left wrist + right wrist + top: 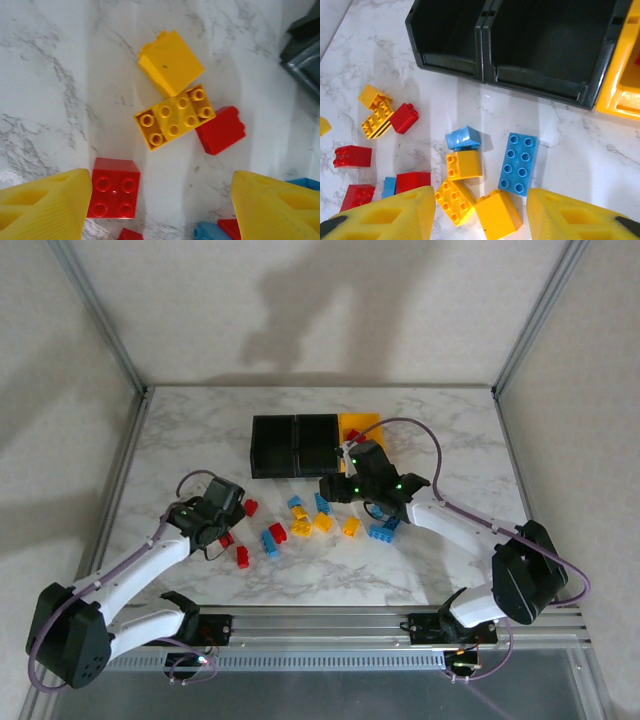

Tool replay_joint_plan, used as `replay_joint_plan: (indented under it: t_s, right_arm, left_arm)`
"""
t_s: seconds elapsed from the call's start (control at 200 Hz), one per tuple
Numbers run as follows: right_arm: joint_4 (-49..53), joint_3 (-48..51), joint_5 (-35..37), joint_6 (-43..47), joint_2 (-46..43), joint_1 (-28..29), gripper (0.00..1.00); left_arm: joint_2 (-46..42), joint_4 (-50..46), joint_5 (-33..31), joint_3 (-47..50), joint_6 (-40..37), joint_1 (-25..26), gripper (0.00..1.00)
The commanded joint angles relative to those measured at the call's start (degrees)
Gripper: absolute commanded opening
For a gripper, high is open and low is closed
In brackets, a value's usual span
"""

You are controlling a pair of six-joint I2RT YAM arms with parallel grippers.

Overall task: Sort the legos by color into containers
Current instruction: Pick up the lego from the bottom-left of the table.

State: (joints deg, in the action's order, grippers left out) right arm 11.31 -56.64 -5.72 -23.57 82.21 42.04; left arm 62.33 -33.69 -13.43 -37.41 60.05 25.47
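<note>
Left gripper (160, 200) hangs with yellow fingers spread and empty, a red two-by-two studded plastic brick (114, 195) just beside one finger. The right gripper (480, 210) likewise gapes empty above the scattered red, blue and yellow legos (300, 527) mid-table. These bricks look light, rigid and slick: pinch across flat side walls, not studs. Beyond stand two black plastic bins (450, 64) and one yellow bin (620, 95) on the glossy marble-patterned tabletop (450, 430), pale walls around

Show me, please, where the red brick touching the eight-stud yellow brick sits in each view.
Top external: the red brick, left of centre, below the black bins' left corner.
Left wrist: right of centre, against the yellow brick.
Right wrist: left side, mid-height, against the yellow brick.
Shared landmark: the yellow brick in both wrist views; the black bins in top and right wrist.
</note>
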Motion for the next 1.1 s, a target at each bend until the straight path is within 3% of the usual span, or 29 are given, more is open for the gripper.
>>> replay_joint_plan:
  t_s: [0.0,0.401,0.491,0.621,0.881,1.096]
  right_arm:
    - [-1.7,0.3,-0.1,-1.0,-0.3,0.6,0.51]
    - [-0.1,-0.1,2.2,-1.1,-0.3,0.6,0.51]
    - [0.4,-0.5,2.7,-1.1,-0.3,0.6,0.51]
    - [0.6,-0.5,3.4,-1.1,-0.7,0.6,0.51]
    - [0.7,1.1,4.0,-1.6,-2.8,0.6,0.51]
    - [-0.1,5.1,3.5,-3.2,-7.6,0.1,0.51]
  left_arm:
    - [1.7,-0.7,-1.3,2.2,-0.2,-0.6,0.70]
    - [7.2,4.5,-0.4,6.4,-1.0,-0.6,0.59]
    - [8.2,5.0,0.0,6.5,-1.2,-0.6,0.53]
    - [7.8,5.1,0.5,6.3,-1.5,-0.6,0.37]
    - [4.2,4.0,2.5,4.4,-1.8,-0.1,0.33]
    - [6.1,3.9,2.9,-4.3,-3.0,2.0,0.33]
